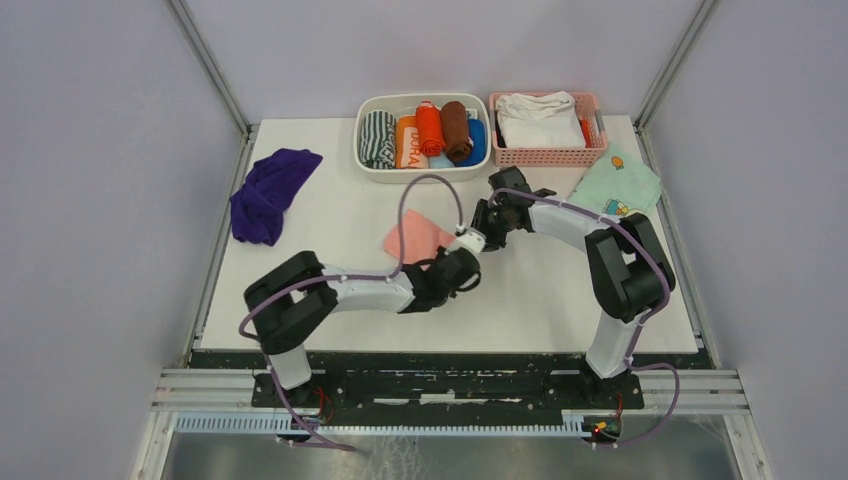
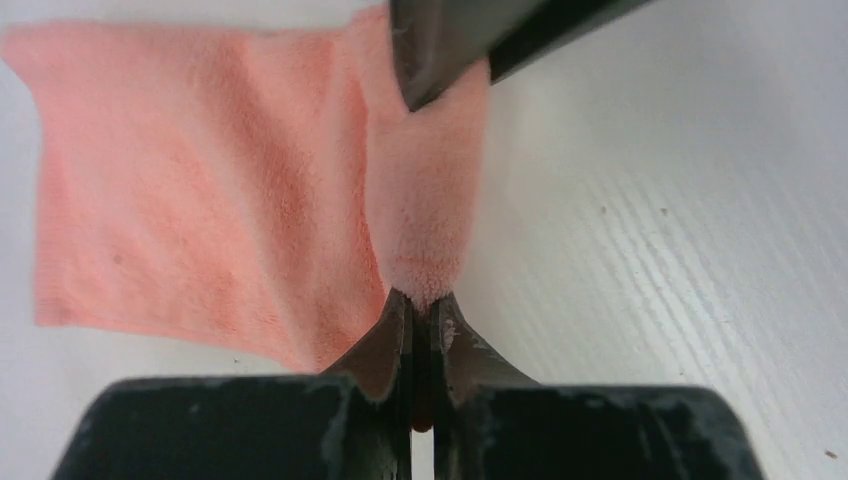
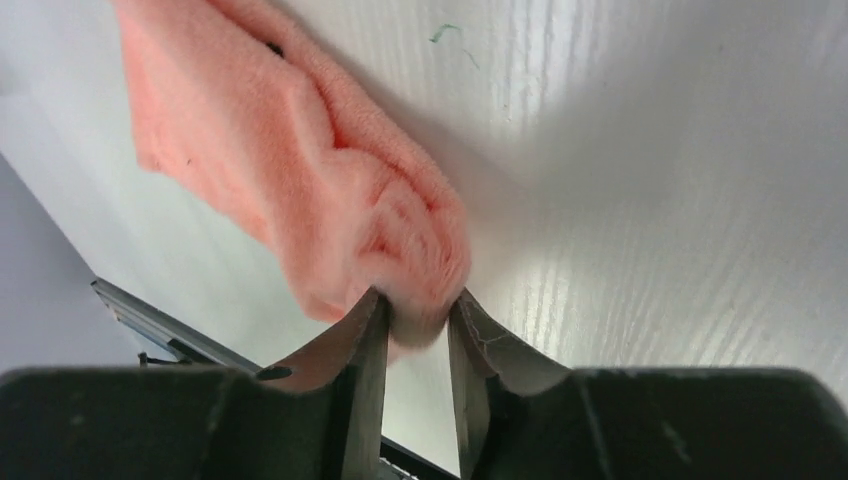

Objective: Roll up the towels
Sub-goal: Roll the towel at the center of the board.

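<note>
Left wrist view shows us the left gripper pinched tight on a raised fold of the pink towel, which lies mid-way across the table, likely to anchor that edge for rolling. The right gripper has its jaws partly apart around the fold's other end. We count three loose towels: the pink one here, the pale green one at right, and the purple towel crumpled far left, untouched.

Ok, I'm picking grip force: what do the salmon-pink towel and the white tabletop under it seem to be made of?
Salmon-pink towel: soft fleecy cloth, probably microfibre or terry; fuzzy nap, bunches into plump folds.
White tabletop: hard board, maybe laminate; fine ridged grain, soft sheen.
</note>
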Robot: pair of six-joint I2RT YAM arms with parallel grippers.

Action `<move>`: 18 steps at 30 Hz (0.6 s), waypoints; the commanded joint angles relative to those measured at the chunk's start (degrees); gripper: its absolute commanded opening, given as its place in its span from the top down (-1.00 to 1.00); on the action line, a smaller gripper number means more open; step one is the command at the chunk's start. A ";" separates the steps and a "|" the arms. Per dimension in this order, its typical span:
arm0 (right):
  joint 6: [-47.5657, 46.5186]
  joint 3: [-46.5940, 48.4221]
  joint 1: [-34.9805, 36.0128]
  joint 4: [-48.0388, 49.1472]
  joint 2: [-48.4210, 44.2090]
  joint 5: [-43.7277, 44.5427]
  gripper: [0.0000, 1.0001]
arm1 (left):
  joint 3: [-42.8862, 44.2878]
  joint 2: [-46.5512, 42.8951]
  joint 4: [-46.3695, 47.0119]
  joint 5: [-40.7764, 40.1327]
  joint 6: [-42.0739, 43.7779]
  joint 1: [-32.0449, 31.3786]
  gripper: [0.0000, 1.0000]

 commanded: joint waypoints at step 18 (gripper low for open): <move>10.84 -16.48 -5.02 48.70 1.65 -20.46 -0.25 | -29.31 0.67 60.25 67.66 -53.03 36.31 0.95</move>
